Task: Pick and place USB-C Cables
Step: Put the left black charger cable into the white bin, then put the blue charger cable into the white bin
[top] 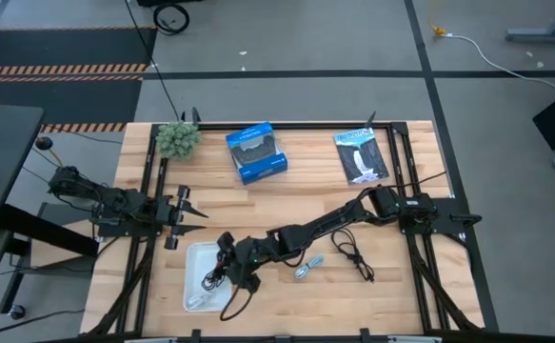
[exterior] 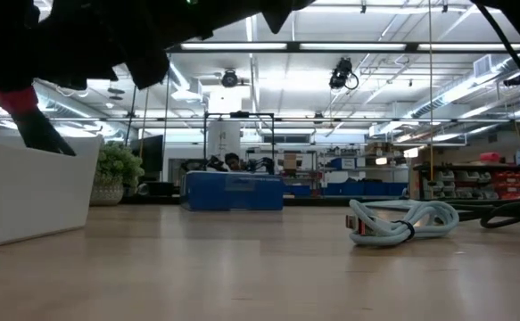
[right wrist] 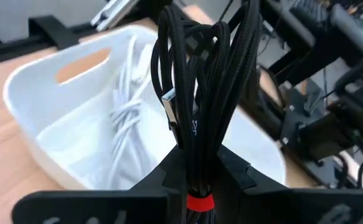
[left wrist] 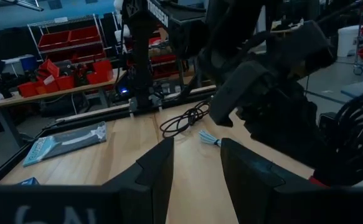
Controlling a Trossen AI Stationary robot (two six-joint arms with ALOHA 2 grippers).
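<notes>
My right gripper (right wrist: 200, 186) is shut on the black cable with a red band (right wrist: 197, 81), above the white tray (top: 193, 259). The white cable (right wrist: 126, 112) lies coiled on the tray's floor. The light blue-grey cable (top: 307, 269) and the black cable (top: 353, 252) lie on the table right of the tray; both also show in the left wrist view, blue-grey cable (left wrist: 210, 138) and black cable (left wrist: 184, 118). My left gripper (top: 189, 211) waits open by the table's left rail, above the tray's far edge. My right gripper pinches the bundled strands of the black cable between its two fingers, right at the red band (right wrist: 200, 202). The fingers slant down from the table's right side. The loops (right wrist: 187, 56) reach out past the fingertips over the tray; whether they touch it, I cannot tell.
A blue box (top: 256, 152) and a black-and-white flat packet (top: 362, 155) lie near the table's far edge, with a small green plant (top: 177, 139) at the far left corner. Black frame rails (top: 149, 181) run along both table sides. Bare wood lies near the blue-grey cable (exterior: 402, 221).
</notes>
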